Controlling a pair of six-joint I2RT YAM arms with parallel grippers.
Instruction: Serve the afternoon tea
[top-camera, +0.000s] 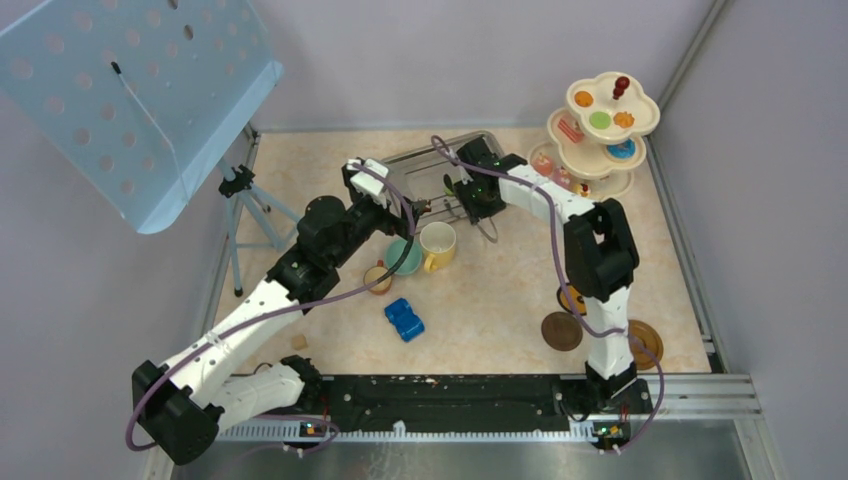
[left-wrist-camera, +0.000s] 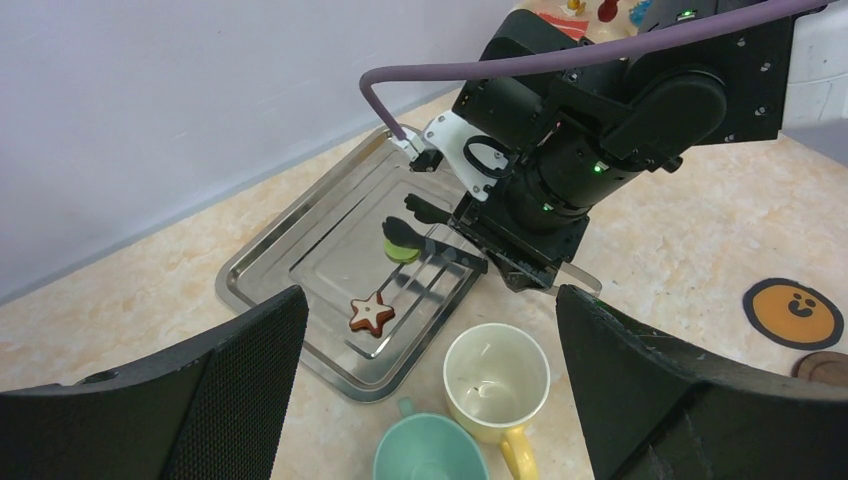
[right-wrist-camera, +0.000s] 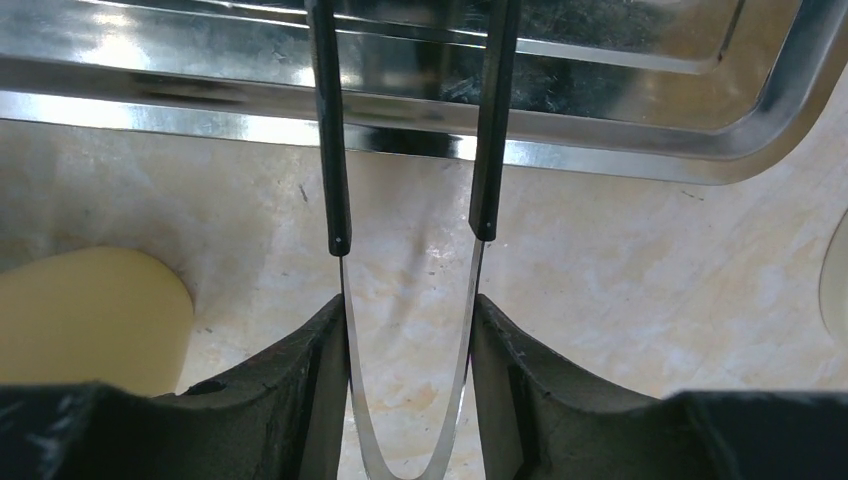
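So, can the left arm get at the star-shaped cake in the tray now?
Probably yes: the open left fingers face the star-shaped cake in the tray, nothing between. The tongs, at the green macaron close beside, might get in the way.

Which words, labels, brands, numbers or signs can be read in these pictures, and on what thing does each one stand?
Words, brands, numbers: none can be read in any view.
Sign: a black smiling face, without letters, on the orange coaster.
No print shows on the black tongs held in the right tool.
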